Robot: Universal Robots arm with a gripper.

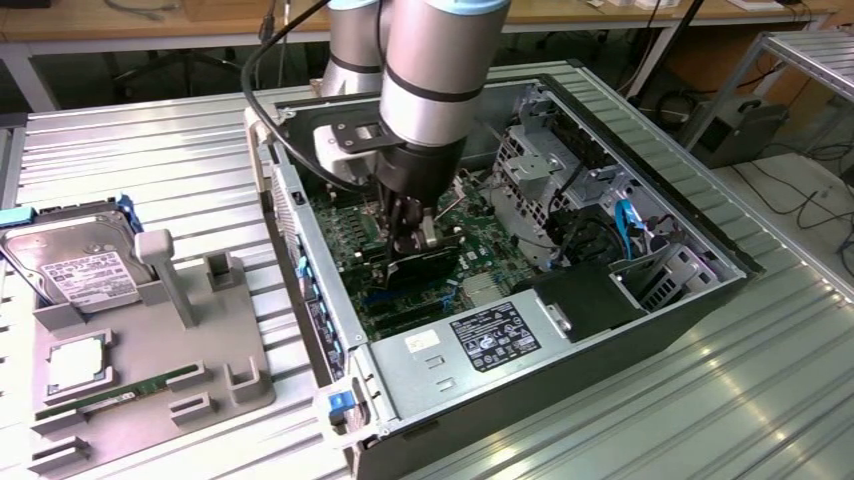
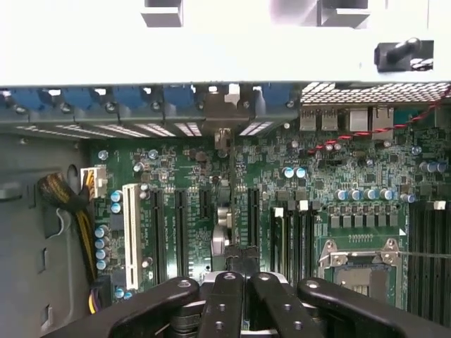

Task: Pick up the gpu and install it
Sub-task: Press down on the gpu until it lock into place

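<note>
Gripper (image 2: pixel 236 282) fingers are pinched on the gpu (image 1: pixel 416 266). It stands edge-on above the motherboard (image 2: pixel 176 211) slots inside the open computer case (image 1: pixel 694 250).

Open from above over the motherboard (image 1: pixel 400 290); hemmed by drive cage (image 1: pixel 534 190) (exterior view's right) and case wall (image 1: pixel 300 240).

We saw a ribbed metal table (image 1: pixel 160 170) carrying everything. An open computer case (image 1: pixel 694 275) lay on its side on that surface, toward the exterior view's right. A grey holder tray (image 1: pixel 160 385) sat directly on the table at the exterior view's left, near the case but apart from it, with a silver hard drive (image 1: pixel 74 265) leaning at its far end.
</note>
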